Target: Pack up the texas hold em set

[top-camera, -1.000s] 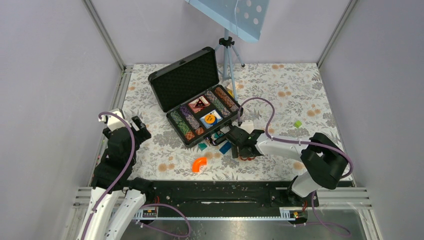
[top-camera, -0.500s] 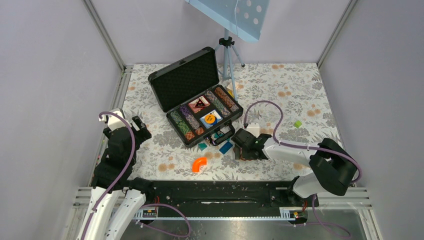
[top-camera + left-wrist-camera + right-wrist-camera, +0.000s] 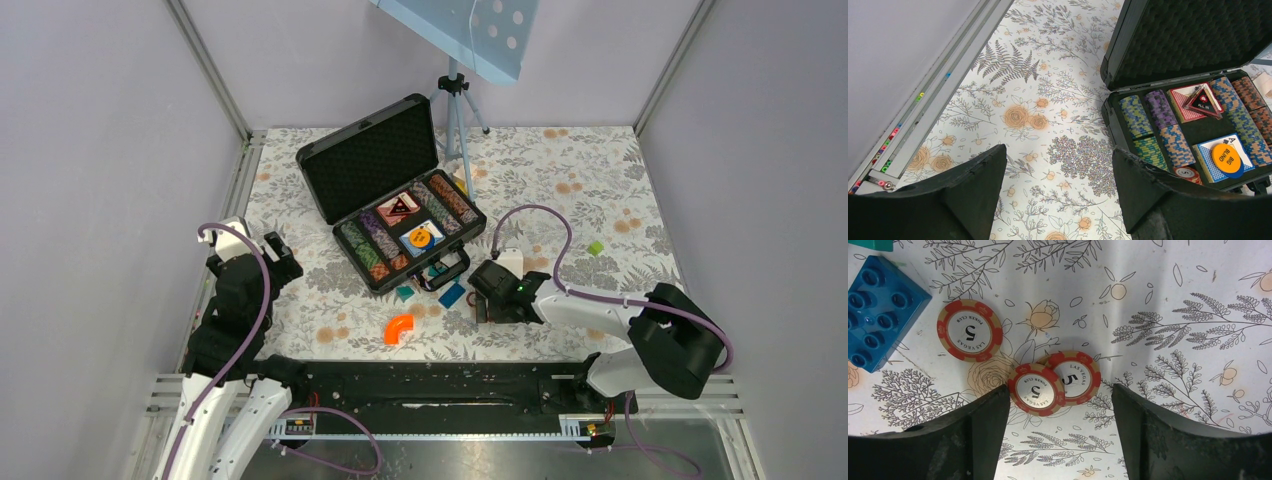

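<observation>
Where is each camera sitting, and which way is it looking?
Top external: high behind the arms, looking down at the table; both arms show, with left end effector and right end effector.
Left wrist: on the left arm, looking across the table at the open poker case; its two fingers show.
Right wrist: looking straight down at three red poker chips; its fingers show.
Shared: top and left wrist both see the case.

In my right wrist view, the upper-left chip [image 3: 970, 330] reads "POKER CLUB", "LAS VEGAS" and "5"; the front chip [image 3: 1036, 389] and back chip [image 3: 1075, 376], overlapping at centre, show "LAS VEGAS" and "5". In my left wrist view, at right, the triangular marker [image 3: 1203, 99] reads "ALL IN" and the orange disc [image 3: 1227, 153] "BIG BLIND"
</observation>
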Tool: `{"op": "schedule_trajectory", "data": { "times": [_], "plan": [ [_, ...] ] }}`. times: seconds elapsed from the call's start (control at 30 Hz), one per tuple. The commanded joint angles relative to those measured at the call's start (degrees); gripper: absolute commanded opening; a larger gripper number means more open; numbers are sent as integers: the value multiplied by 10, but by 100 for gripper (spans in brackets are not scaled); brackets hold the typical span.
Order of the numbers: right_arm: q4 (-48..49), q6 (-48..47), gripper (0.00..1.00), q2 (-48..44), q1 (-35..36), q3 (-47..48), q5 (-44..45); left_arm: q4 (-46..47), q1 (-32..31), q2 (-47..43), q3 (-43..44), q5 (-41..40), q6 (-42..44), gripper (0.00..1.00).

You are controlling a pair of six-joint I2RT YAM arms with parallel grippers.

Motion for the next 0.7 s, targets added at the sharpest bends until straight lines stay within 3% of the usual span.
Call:
{"op": "schedule_trajectory", "data": {
  "times": [0.0,0.67],
  "plan": [
    [-8,-12,79,24,-8,-17,-2,28,2,5,-2,6,7,77],
    [-4,-18,63,31,-14,-10,-1,28,2,7,-2,7,7,77]
  ]
}}
